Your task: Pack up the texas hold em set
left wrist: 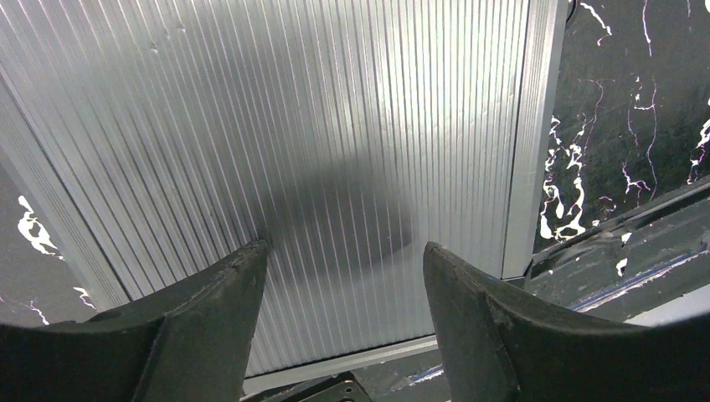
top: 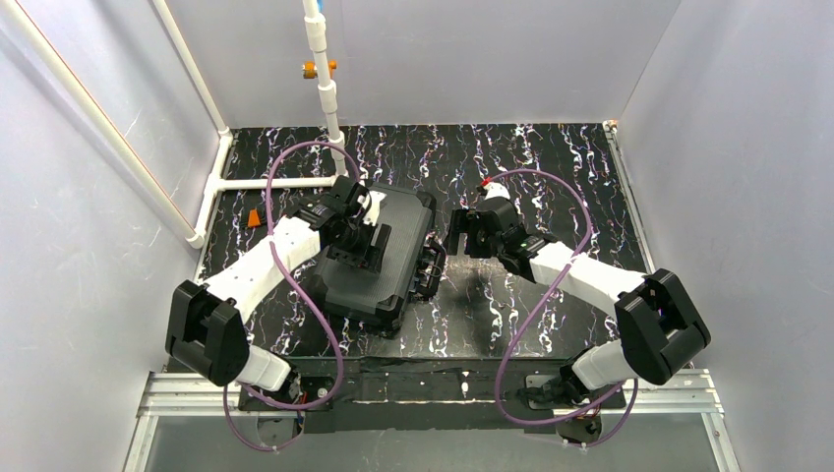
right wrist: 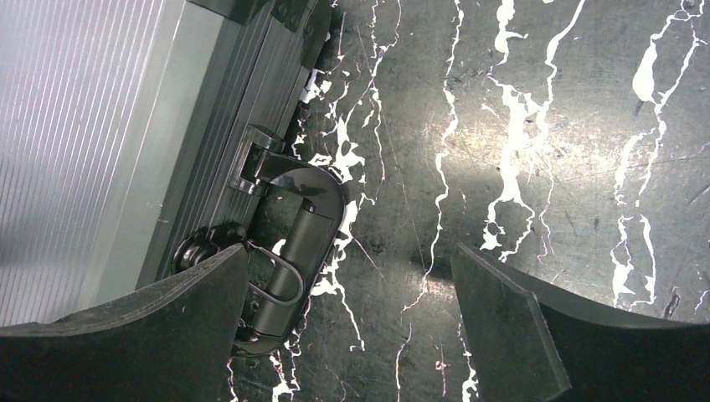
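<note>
Already shut, by the look of it: case [top: 379, 261] lying flat on table [top: 551, 167], left of centre, handle [right wrist: 293, 243] on its three o'clock edge. Poised over the ribbed lid [left wrist: 293, 126], left gripper [left wrist: 343, 260], jaws apart, nothing between. Just beside the handle, at three o'clock of the case, right gripper [right wrist: 347, 260], jaws wide apart and empty above bare table. Next to the handle, latch [right wrist: 251, 163]; cannot tell whether snapped home. Likely trouble: pressing off-centre with the left and skidding the case toward nine o'clock; lifting by the handle with a latch loose, springing the lid and spilling the contents; missing the small latch and scraping the table. Farther out, toward twelve o'clock, white pipe [top: 325, 88] and purple cable [top: 295, 157], apt to snag on a wide swing.
</note>
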Robot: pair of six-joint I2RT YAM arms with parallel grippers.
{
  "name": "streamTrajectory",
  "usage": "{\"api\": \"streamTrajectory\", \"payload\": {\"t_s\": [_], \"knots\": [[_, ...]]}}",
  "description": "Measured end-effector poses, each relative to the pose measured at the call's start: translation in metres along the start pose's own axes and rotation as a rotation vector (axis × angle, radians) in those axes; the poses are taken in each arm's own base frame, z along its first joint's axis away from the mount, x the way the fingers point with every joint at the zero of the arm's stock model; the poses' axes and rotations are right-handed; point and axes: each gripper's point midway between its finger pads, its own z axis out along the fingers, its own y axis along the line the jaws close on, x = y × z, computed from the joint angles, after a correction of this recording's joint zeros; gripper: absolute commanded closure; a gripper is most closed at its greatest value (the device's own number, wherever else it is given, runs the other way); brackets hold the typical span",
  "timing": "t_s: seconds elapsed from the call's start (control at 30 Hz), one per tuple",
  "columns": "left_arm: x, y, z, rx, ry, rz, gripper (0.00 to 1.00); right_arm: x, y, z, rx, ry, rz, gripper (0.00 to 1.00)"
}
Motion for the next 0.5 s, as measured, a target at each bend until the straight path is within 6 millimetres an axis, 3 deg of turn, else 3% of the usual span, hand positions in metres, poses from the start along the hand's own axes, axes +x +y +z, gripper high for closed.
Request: {"api": "streamTrajectory", "payload": {"t_s": [0.3,0.5], "knots": [[0.0,-0.001,-0.005,-0.003,-0.012,-0.013,0.31,0.0,-0.002,0.0,0.005,0.002,0.001,0.02],[0.003,-0.004,-0.02,0.002,-0.034,-0.054,0.31,0.003,-0.005,-0.001,0.017,0.015,0.004,0.01]]}}
